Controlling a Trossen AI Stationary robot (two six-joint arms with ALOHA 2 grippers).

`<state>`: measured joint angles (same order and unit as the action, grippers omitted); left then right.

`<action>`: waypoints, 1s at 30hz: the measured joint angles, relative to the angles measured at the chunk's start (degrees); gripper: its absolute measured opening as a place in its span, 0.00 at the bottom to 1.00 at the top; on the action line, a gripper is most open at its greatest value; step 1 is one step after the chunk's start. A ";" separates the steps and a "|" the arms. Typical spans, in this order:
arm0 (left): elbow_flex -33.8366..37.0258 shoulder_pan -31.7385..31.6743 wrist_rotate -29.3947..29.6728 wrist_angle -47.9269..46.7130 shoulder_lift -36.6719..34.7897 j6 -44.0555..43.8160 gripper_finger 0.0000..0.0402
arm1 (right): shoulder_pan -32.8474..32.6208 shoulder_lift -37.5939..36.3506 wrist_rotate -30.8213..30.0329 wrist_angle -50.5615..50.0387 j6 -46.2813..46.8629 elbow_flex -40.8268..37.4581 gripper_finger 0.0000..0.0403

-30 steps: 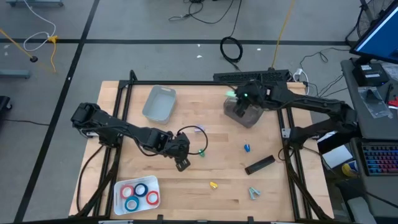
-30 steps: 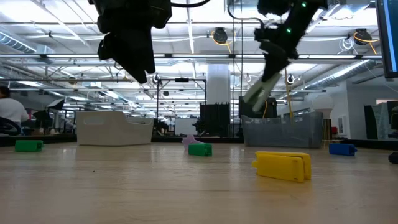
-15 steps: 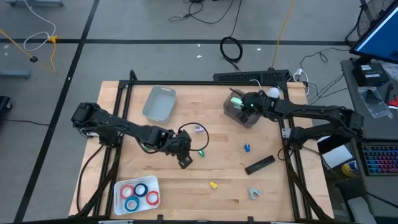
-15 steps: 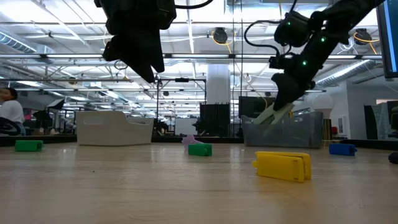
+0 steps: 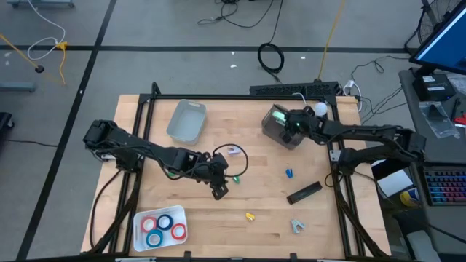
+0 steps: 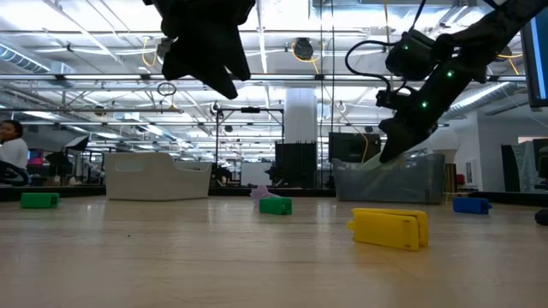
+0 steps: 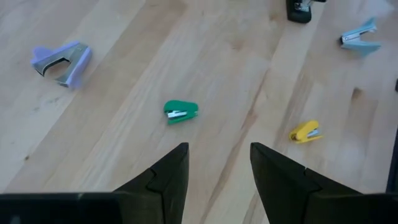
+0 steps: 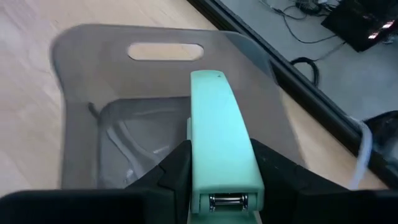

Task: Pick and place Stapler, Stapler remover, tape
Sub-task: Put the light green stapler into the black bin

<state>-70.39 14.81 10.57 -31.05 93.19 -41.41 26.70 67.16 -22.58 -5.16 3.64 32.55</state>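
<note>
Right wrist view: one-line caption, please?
Right pincer holds a mint stapler over the grey bin.

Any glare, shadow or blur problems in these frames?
Low view: ceiling lights behind leave the left gripper a black silhouette. Right wrist view: the mint stapler is sharp, the floor beyond soft. Left wrist view: even light, green stapler crisp with a faint shadow.

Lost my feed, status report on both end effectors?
Right end effector shut on mint stapler, over the grey bin. Left end effector open, empty, above green stapler. Nothing in the way.
</note>
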 joint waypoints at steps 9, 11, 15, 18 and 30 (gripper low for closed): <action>0.00 0.00 -0.02 0.04 0.00 -0.73 0.44 | 0.00 -0.05 -0.20 5.10 -0.25 -4.16 0.30; 0.00 0.00 -0.04 0.13 0.01 -0.98 0.44 | 0.01 -0.04 -0.19 4.74 -0.55 -4.86 0.30; 0.00 0.00 -0.07 1.27 0.01 -0.86 0.44 | 0.00 -0.04 -0.06 4.76 -0.87 -6.14 0.30; 0.00 0.00 -0.07 1.40 0.00 -0.74 0.44 | 0.00 -0.02 -0.11 4.70 -0.82 -6.80 0.31; 0.00 0.33 -1.74 1.40 0.01 -1.11 0.44 | 0.01 0.06 -0.07 4.13 -1.13 -7.00 0.33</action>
<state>-70.39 15.14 8.83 -29.65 93.20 -42.52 26.71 67.21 -22.65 -1.04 2.51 25.56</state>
